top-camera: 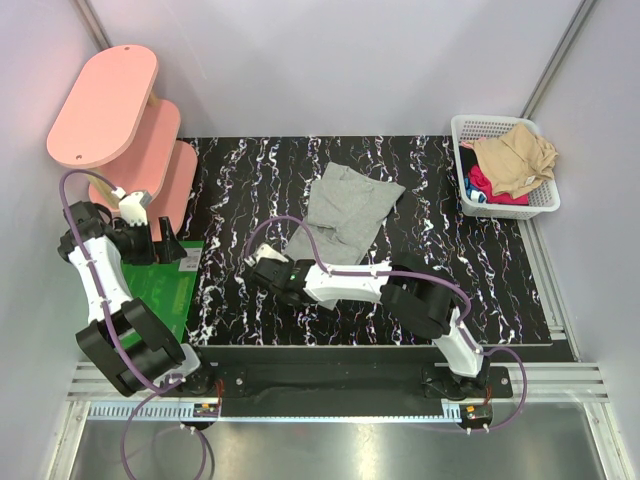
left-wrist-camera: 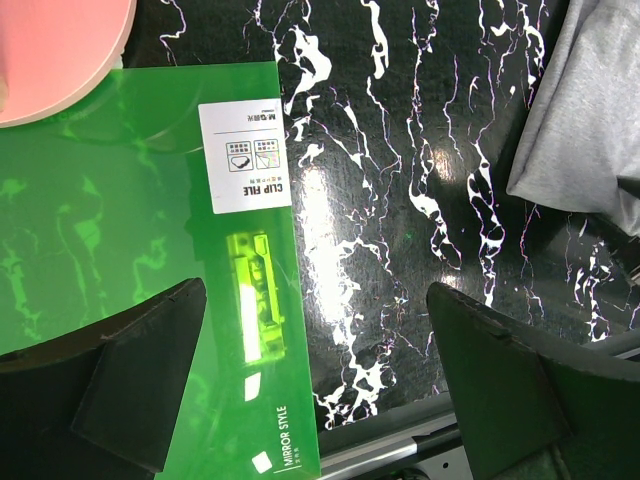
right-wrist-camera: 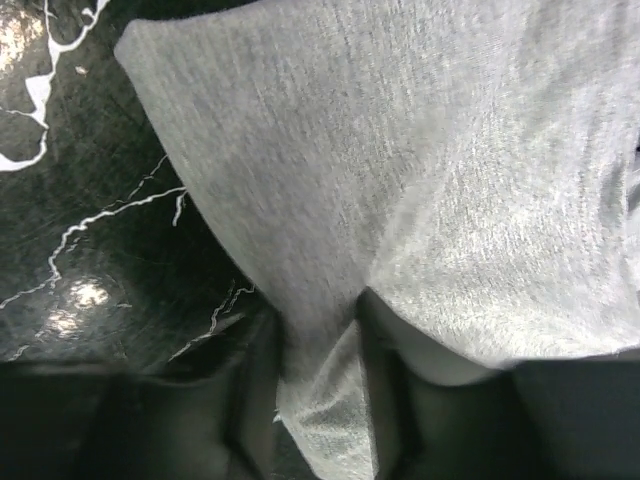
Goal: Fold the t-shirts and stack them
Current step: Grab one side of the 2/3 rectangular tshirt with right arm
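Tabletop (top-camera: 430, 300): black marble pattern veined in white, glossy under the lights.
Green clip file (top-camera: 170, 290): lying flat at the near left, its white label (left-wrist-camera: 245, 157) reading "CLIP FILE".
Pink stand (top-camera: 105, 105): tiered, with rounded shelves, in the far left corner.
White basket (top-camera: 487, 119): lattice plastic, at the far right.

In the basket (top-camera: 470, 128), the tan shirt (top-camera: 515, 160) buries most of the red shirt (top-camera: 486, 186). The blue shirt (top-camera: 477, 198) is a sliver too small to make out. From the right wrist, the grey shirt (right-wrist-camera: 420, 200) runs off the top and right edges, and its fold hides the inner faces of the right hand (right-wrist-camera: 320, 395). From the left wrist, the green mat (left-wrist-camera: 100, 250) is cut off at the left and bottom.
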Action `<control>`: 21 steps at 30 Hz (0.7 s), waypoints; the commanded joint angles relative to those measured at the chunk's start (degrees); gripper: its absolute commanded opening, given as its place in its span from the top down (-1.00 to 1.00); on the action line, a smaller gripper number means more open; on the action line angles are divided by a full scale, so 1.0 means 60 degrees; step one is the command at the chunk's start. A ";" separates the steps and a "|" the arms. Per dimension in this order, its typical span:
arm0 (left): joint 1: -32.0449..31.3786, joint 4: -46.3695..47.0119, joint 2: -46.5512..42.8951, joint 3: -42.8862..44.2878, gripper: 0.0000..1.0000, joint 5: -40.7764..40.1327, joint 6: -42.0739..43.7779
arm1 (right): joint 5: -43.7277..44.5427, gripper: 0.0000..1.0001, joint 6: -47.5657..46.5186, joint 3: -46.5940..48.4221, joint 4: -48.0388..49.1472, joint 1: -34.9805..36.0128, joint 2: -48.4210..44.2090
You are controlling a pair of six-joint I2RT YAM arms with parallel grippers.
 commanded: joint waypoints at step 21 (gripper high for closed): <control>-0.0017 -0.0013 -0.0273 0.0449 -0.98 0.0295 0.0068 | -0.2393 0.71 0.1372 0.1788 -0.3108 0.1585 -0.1402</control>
